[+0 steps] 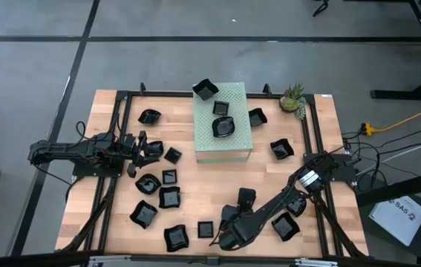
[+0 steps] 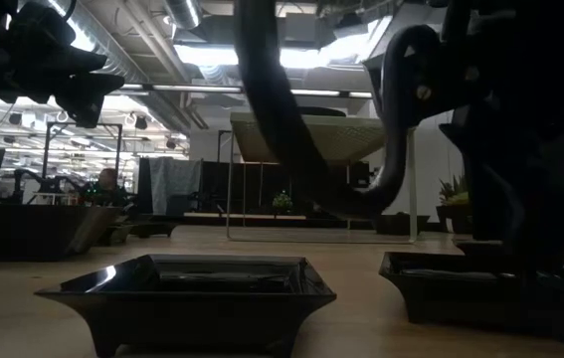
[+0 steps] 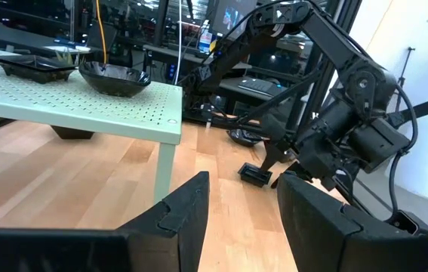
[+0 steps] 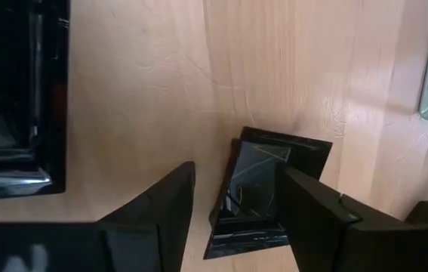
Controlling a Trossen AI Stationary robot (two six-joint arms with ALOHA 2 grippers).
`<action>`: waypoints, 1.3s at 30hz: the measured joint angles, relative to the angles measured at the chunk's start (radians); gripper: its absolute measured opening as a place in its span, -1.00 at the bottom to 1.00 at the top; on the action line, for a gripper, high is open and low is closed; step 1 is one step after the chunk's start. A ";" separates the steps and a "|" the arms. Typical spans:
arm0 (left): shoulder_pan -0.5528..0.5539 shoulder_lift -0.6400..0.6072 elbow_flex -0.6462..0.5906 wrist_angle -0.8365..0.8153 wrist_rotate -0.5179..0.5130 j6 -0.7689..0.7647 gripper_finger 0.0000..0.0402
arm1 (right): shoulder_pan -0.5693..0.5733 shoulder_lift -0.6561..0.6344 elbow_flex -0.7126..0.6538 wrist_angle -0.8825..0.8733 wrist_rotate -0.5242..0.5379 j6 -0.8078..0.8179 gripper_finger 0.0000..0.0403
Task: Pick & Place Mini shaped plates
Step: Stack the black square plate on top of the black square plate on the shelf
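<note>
Table: light wooden top (image 1: 113,222) with visible grain, ringed by a dark metal frame.
Plates: lots of small glossy black dishes scattered all over, some square like this one (image 1: 206,229), some with wavy rims like this one (image 1: 282,149). Pretty shiny, the low view caught reflections on a square plate (image 2: 186,291) right in front.
Box: pale green perforated box (image 1: 223,122) in the middle of the table, standing on thin legs. Three plates sat on top, a rounded bowl-ish one (image 1: 223,127), a small square one and one at the far corner (image 1: 205,90).
Right gripper: the right gripper (image 1: 223,239) was down low near the front edge, tilted over the wood. In its wrist view the fingers stood on either side of a small square plate (image 4: 263,193) lying flat, so it looked like it was about to grip that plate by the rim.
Left gripper: the left gripper (image 1: 142,147) hovered on the left side, fingers apart with nothing between them, plates close around it.
Other stuff: tiny pineapple-like plant (image 1: 293,98) at the far right corner, a yellow cable (image 1: 407,117) off the table.
</note>
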 joint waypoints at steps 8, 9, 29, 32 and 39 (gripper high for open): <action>0.000 0.000 0.000 0.000 0.000 0.000 -0.24 | -0.002 0.000 0.000 0.000 0.000 -0.012 -0.09; 0.000 0.000 0.000 0.000 0.000 0.000 -0.24 | -0.004 0.000 0.000 0.000 -0.001 -0.012 -0.09; 0.000 0.000 0.000 0.000 0.000 0.000 -0.24 | -0.011 0.000 -0.001 0.043 -0.044 -0.001 -0.95; 0.000 0.000 0.000 0.000 0.000 0.000 -0.24 | -0.011 0.000 -0.001 0.044 -0.044 -0.030 -0.90; 0.000 0.000 0.000 0.000 0.000 0.000 -0.24 | -0.010 -0.059 -0.002 0.020 -0.022 -0.060 -0.97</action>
